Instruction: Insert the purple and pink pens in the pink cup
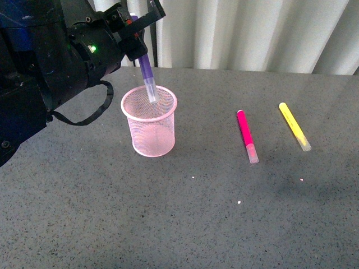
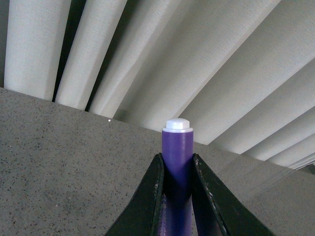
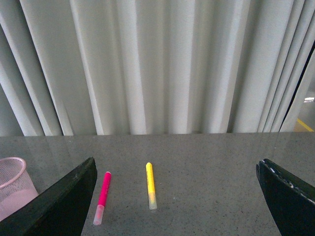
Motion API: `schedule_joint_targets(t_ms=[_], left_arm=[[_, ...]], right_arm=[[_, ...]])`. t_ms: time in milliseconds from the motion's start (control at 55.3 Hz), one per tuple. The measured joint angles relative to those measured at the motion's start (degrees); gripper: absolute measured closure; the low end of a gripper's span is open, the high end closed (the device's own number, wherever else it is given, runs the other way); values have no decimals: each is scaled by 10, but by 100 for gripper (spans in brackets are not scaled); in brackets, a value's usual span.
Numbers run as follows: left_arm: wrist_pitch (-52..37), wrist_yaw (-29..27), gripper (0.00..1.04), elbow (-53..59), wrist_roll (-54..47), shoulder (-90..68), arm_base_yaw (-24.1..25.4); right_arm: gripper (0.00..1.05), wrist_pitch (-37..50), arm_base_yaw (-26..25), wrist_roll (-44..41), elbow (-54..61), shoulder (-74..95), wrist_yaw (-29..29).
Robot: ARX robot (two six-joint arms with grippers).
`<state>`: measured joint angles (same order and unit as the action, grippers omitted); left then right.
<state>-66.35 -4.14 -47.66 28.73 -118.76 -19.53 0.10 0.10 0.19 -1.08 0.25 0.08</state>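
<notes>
The pink mesh cup (image 1: 149, 121) stands upright on the grey table, left of centre. My left gripper (image 1: 136, 38) is shut on the purple pen (image 1: 147, 75), which hangs nearly upright with its clear-capped lower end dipping inside the cup's rim. In the left wrist view the purple pen (image 2: 177, 162) sits clamped between the two black fingers (image 2: 153, 196), white tip pointing away. The pink pen (image 1: 247, 136) lies flat on the table to the right of the cup. My right gripper (image 3: 174, 196) is open and well back from the pink pen (image 3: 102, 196); the cup (image 3: 15, 187) shows at that view's edge.
A yellow marker (image 1: 295, 126) lies on the table right of the pink pen, roughly parallel to it, and appears again as the yellow marker (image 3: 150, 191) in the right wrist view. White pleated curtains (image 1: 252, 33) hang behind the table's far edge.
</notes>
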Motion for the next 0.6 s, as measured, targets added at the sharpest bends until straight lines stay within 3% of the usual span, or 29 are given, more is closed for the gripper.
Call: schedule_joint_targets(t_ms=[596], left_arm=[[-1,0,92,-29,11,-56,12]], right_arm=[[7,0,0,0,0,0,0]])
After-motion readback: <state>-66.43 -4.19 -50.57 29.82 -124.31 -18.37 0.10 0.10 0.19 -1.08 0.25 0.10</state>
